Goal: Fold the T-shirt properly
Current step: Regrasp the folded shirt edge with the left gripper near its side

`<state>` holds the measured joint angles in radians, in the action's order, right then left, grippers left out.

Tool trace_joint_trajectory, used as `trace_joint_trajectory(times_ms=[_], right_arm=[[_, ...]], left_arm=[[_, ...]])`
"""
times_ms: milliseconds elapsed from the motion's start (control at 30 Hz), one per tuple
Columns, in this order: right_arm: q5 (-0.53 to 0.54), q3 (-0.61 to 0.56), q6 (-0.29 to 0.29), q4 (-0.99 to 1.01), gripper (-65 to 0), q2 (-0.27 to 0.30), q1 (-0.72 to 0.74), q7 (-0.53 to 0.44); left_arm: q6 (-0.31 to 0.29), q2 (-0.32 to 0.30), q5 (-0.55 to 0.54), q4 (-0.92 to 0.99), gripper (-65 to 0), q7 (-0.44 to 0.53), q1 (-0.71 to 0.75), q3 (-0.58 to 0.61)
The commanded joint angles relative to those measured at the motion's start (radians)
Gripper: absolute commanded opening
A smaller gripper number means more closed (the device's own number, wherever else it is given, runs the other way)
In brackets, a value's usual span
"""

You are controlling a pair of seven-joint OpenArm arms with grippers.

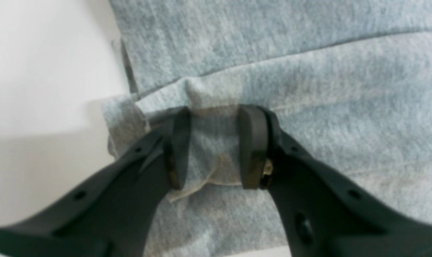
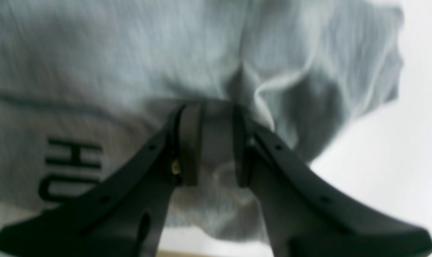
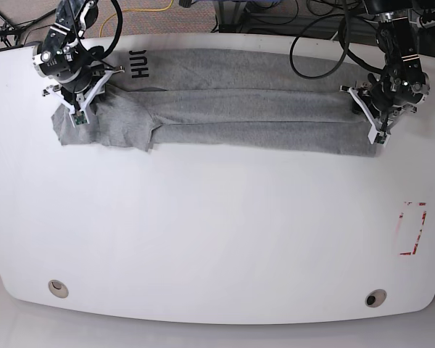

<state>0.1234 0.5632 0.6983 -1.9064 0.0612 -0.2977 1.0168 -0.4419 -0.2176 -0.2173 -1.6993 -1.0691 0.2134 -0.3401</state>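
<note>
A: Where is the T-shirt (image 3: 225, 112), and how does it lie?

B: Along the far half of the white table (image 3: 217, 232), folded lengthwise into a narrow band. In the base view its long axis runs side to side, with the black lettering (image 3: 138, 64) at the left end and a sleeve (image 3: 105, 123) spread below it.

A: State of each tool?

B: The left tool (image 1: 214, 148) hovers part open and empty above the band's right end. The right tool (image 2: 216, 146) moves part open and empty above fabric near the lettering.
</note>
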Motion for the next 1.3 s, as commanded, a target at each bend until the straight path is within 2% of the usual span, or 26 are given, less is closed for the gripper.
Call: trace_joint_trajectory(times_ms=[0, 433, 700, 967, 1267], right_arm=[[0.008, -0.001, 0.0, -0.045, -51.2, 0.012, -0.025, -0.019], [0.011, -0.001, 0.0, -0.127, -51.2, 0.009, -0.039, -0.017], [0.132, -0.004, 0.0, -0.118, -50.9, 0.013, 0.028, 0.009], [0.08, -0.047, 0.0, -0.002, -51.2, 0.009, 0.071, 0.001], [0.028, -0.05, 0.0, 0.16, -51.2, 0.013, 0.064, -0.115]], left_arm=[[0.005, -0.012, 0.023, -0.005, -44.6, -0.021, -0.001, -0.006], [0.005, -0.012, 0.023, -0.006, -44.6, -0.021, -0.002, -0.001], [0.005, -0.01, 0.022, -0.005, -44.6, -0.023, -0.004, 0.0], [0.005, -0.01, 0.019, -0.014, -44.6, -0.023, -0.004, 0.0], [-0.007, -0.006, 0.012, -0.06, -44.3, -0.023, -0.039, -0.03]])
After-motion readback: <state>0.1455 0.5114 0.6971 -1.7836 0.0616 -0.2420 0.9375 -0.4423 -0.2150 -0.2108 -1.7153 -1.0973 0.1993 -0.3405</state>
